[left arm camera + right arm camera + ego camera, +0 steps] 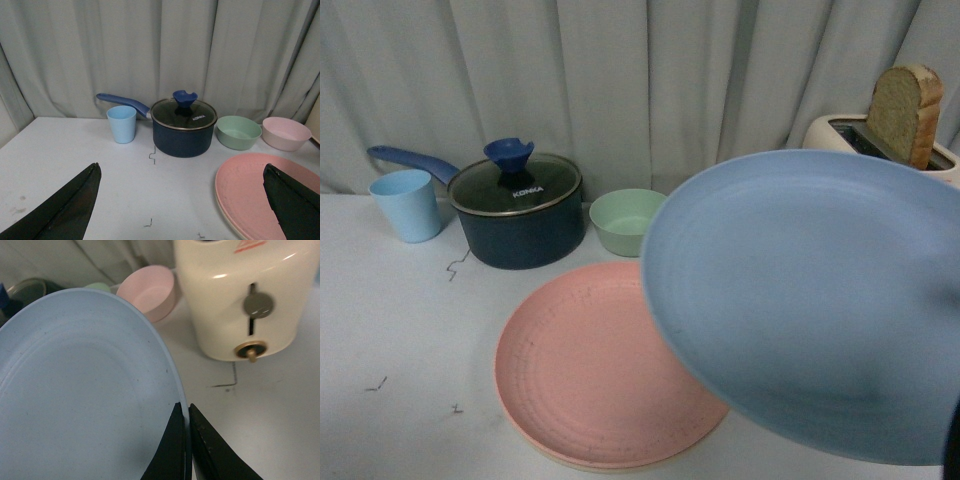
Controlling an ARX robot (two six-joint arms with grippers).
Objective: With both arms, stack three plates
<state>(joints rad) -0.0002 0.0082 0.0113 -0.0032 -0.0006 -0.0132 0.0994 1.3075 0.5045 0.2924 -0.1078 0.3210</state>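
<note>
A light blue plate [810, 300] hangs tilted in the air at the right, its left edge over the pink plate [590, 370]. My right gripper [184, 407] is shut on the rim of this light blue plate [80, 390]. The pink plate lies flat on the table on top of a beige-cream plate, of which only a thin rim [590, 466] shows. My left gripper [182, 167] is open and holds nothing, high over the table. Its right finger [292, 205] is above the pink plate [250, 195], and the cream rim [225, 220] peeks out below.
Along the curtain stand a light blue cup [408, 205], a dark blue pot with a glass lid [518, 212], a green bowl [623, 220] and a pink bowl [286, 133]. A cream toaster [940, 160] holding a bread slice [905, 112] is at the back right.
</note>
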